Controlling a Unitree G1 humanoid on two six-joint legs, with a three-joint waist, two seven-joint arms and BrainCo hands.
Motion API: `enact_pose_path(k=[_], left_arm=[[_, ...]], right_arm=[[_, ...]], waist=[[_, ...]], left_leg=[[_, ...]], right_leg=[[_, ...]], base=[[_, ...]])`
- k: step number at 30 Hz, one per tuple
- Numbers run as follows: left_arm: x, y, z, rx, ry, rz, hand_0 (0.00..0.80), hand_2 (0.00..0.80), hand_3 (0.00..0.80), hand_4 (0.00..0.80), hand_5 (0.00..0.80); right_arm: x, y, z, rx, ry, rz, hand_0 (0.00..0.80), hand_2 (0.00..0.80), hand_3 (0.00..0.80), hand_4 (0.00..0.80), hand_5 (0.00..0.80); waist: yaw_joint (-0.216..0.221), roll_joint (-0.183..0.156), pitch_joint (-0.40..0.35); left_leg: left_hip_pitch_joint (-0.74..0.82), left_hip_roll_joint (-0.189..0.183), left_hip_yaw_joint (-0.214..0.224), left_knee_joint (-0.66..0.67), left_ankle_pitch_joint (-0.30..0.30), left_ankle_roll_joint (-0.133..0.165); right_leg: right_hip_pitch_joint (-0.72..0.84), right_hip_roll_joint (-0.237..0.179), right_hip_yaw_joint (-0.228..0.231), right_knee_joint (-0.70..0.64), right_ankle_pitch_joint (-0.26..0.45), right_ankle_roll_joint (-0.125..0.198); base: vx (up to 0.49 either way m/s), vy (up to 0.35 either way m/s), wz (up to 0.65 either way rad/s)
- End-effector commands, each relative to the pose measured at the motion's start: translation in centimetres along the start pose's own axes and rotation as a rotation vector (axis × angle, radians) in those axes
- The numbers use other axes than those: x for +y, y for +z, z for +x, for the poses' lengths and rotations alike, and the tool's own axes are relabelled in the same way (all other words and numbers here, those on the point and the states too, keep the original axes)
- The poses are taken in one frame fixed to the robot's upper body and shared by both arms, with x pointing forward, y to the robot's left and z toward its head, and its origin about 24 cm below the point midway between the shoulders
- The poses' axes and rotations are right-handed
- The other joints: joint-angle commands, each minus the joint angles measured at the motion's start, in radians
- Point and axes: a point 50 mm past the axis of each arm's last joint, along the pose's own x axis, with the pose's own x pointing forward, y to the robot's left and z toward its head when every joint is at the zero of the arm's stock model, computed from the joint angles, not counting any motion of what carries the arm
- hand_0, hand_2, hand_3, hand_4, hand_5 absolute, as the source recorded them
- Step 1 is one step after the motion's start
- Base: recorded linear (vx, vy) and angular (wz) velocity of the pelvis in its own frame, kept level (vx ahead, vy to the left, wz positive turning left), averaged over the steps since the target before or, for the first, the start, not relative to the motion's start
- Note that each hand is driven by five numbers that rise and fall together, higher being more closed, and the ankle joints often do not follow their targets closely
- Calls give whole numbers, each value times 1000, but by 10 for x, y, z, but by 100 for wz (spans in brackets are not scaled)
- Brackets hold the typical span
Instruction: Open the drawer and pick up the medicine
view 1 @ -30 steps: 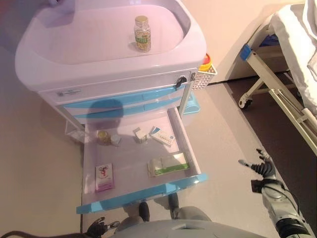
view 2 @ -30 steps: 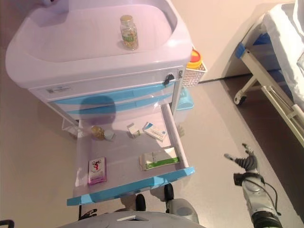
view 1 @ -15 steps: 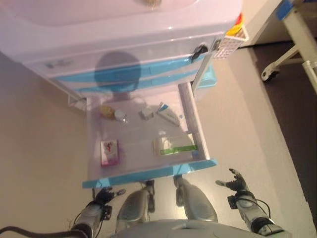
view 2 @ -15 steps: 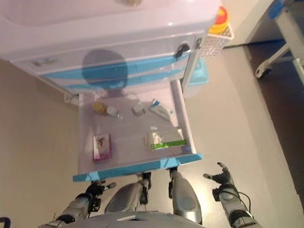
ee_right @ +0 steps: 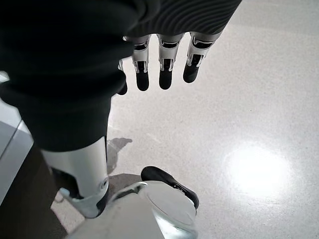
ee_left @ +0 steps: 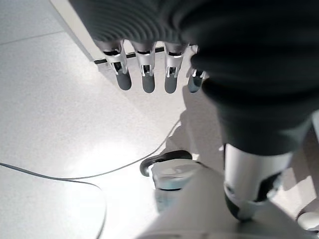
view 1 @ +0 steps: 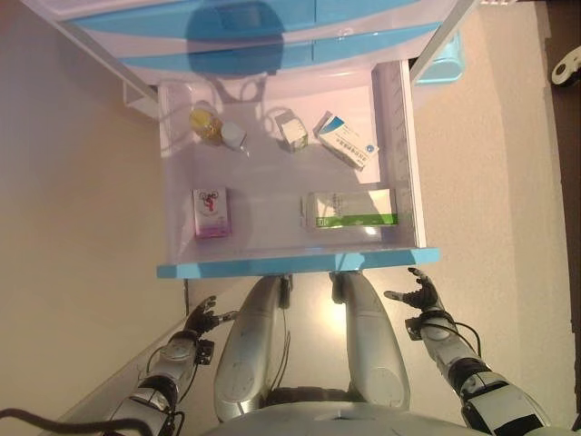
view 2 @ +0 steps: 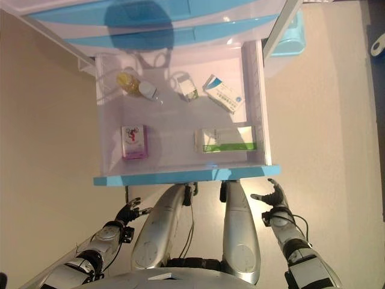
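The cart's bottom drawer (view 1: 286, 263) with a blue front stands pulled out. Inside lie a yellow bottle with a white cap (view 1: 212, 126), a small white box (view 1: 292, 130), a white and blue box (view 1: 347, 141), a green and white box (view 1: 349, 208) and a pink box (view 1: 211, 212). My left hand (view 1: 200, 320) hangs low in front of the drawer's left corner, fingers relaxed and holding nothing. My right hand (view 1: 419, 295) hangs below the drawer's right corner, open and empty. Both wrist views show straight fingers (ee_left: 144, 77) (ee_right: 164, 69) over the floor.
Two shut blue-fronted drawers (view 1: 272, 36) sit above the open one. A light blue bin (view 1: 438, 64) hangs on the cart's right side. A bed caster (view 1: 567, 68) shows at the far right. Pale floor lies on both sides of the drawer.
The camera has tipped further down, so the cart top and its bottle have left the view. Both hands now hang lower by the drawer's front. Things in the drawer have not moved.
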Motion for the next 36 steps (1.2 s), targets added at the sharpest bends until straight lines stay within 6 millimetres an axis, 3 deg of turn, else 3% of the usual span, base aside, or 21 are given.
enact_pose_path(k=[1, 2, 8, 14, 20, 21, 26, 31, 36], left_arm=[[-4, -11, -6, 1, -41, 145, 0, 0, 0, 0, 0], [-5, -8, -6, -11, -53, 183, 0, 0, 0, 0, 0], [-7, 22, 2, -126, -53, 349, 0, 0, 0, 0, 0], [2, 67, 10, -237, 9, 568, 0, 0, 0, 0, 0], [40, 139, 8, -329, 91, 663, 0, 0, 0, 0, 0], [45, 148, 7, -340, 100, 669, 0, 0, 0, 0, 0], [73, 210, -13, -427, 174, 725, 0, 0, 0, 0, 0], [93, 249, -30, -478, 260, 727, 0, 0, 0, 0, 0], [123, 276, -41, -480, 335, 604, 0, 0, 0, 0, 0]], right_arm=[[-4, -6, -6, -17, -2, -10, 0, 0, 0, 0, 0], [-5, -6, -5, -16, 3, -14, 0, 0, 0, 0, 0], [-8, -7, -4, -12, 33, -36, 0, 0, 0, 0, 0], [-12, -13, -6, 7, 80, -101, 0, 0, 0, 0, 0], [-22, -19, -7, 19, 122, -178, 0, 0, 0, 0, 0], [-22, -18, -7, 17, 124, -183, 0, 0, 0, 0, 0], [-25, -26, -9, 41, 145, -203, 0, 0, 0, 0, 0], [-25, -34, -13, 63, 144, -190, 0, 0, 0, 0, 0], [-25, -40, -17, 70, 144, -191, 0, 0, 0, 0, 0]], waist=[[-1, 14, -27], [-5, 12, -22], [-29, 4, -20], [-69, -3, -22], [-115, 5, -15], [-118, 3, -17], [-144, 15, -15], [-161, 14, -16], [-188, 4, -16]], left_leg=[[-9, -42, 10, -66, 41, 37], [-4, -42, 9, -47, 11, 34], [-17, -30, 27, -23, -1, 34], [-7, -17, 49, -13, -10, 31], [13, -2, 87, -19, -15, 28], [3, 1, 99, -31, 12, 32], [8, 4, 127, -22, -5, 35], [18, 2, 138, -10, -23, 43], [23, 6, 155, -3, -33, 50]], right_leg=[[-6, 55, -49, 110, -63, -38], [-4, 58, -40, 133, -92, -32], [-22, 72, -21, 145, -88, -32], [-21, 85, 11, 136, -76, -28], [-8, 86, 45, 92, -50, -19], [-16, 85, 45, 71, -18, -24], [-11, 81, 64, 52, -12, -21], [-8, 80, 81, 46, -5, -15], [-15, 91, 110, 42, 8, -9]], base=[[72, 19, 2], [86, 30, 1], [57, 35, -4], [74, 61, -21], [30, 68, -23], [-44, 34, -23], [5, 36, -12], [43, 21, -10], [53, 35, -15]])
